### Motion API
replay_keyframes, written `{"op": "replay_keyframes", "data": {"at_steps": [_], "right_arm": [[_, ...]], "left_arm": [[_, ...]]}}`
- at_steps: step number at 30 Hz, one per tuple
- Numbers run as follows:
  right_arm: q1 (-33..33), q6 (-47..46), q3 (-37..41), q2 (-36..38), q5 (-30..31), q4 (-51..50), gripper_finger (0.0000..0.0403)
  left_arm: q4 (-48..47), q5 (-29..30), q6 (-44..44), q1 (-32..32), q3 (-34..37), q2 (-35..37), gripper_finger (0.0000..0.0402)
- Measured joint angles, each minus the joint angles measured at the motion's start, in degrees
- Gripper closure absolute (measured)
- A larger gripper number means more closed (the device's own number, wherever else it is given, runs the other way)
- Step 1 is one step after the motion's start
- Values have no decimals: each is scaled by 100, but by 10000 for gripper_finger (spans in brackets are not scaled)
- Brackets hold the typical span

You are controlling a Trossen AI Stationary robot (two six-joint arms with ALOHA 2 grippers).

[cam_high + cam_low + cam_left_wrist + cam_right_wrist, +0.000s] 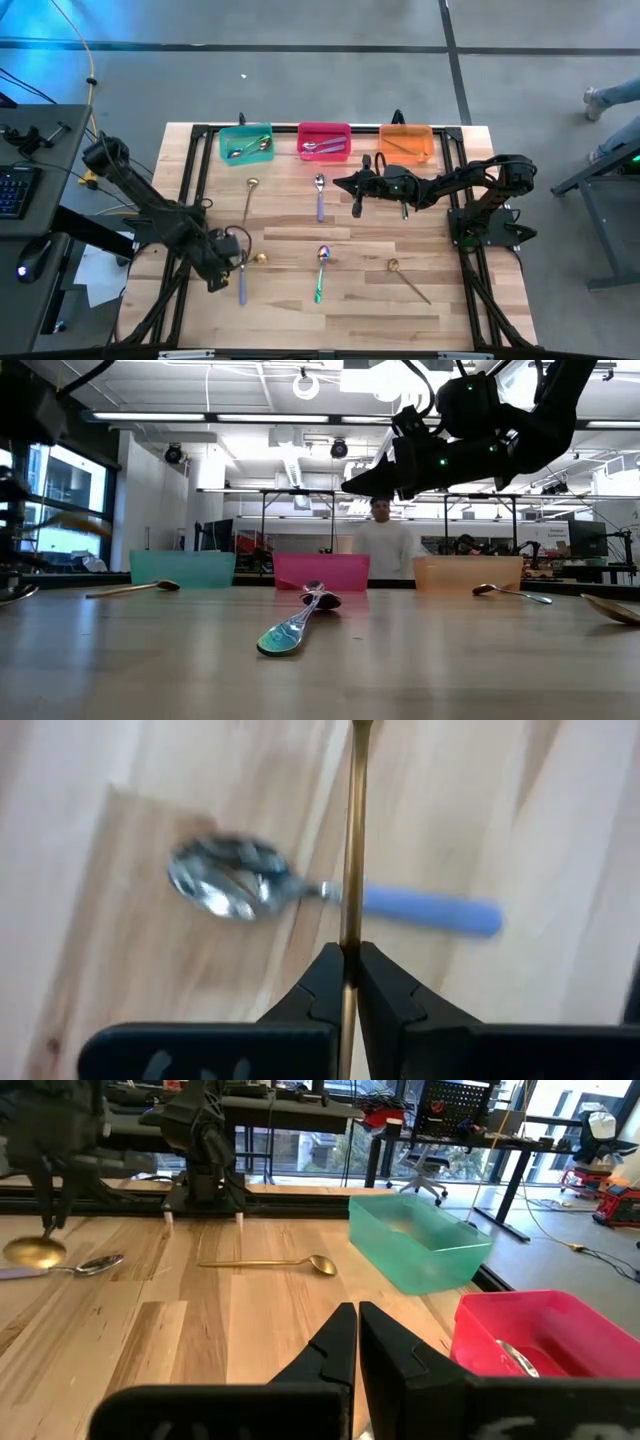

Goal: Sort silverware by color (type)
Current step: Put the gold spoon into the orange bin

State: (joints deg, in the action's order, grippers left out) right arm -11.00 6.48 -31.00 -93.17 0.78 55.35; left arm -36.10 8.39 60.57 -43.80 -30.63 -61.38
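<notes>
While the left gripper (pixel 349 982) pinches the thin handle of a gold spoon (pixel 352 840) near the table's front left, that spoon's bowl (pixel 261 258) hangs beside a lavender-handled spoon (pixel 242 283) lying on the wood. The right gripper (pixel 356 196) hovers above the table in front of the pink bin (pixel 324 128), its fingers (pixel 340 1342) pressed together and holding nothing. Three bins line the back edge: the teal bin (pixel 246 133) holds spoons, the pink one holds spoons, and the orange bin (pixel 407 132) holds a thin gold piece. Loose on the table (pixel 480 290) lie a second gold spoon (pixel 249 194) in front of the teal bin, another lavender spoon (pixel 320 196) in front of the pink bin, a green spoon (pixel 321 270) at centre front, and a third gold spoon (pixel 409 280) at front right. A person (pixel 380 540) stands beyond the table in the low view.
</notes>
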Motion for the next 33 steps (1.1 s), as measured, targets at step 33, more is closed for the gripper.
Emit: {"op": "replay_keyframes", "data": {"at_steps": [33], "right_arm": [[261, -1322, -1190, -359, -641, -379, 379]], "left_arm": [[9017, -863, -4832, 5139, 2166, -181, 401]]}}
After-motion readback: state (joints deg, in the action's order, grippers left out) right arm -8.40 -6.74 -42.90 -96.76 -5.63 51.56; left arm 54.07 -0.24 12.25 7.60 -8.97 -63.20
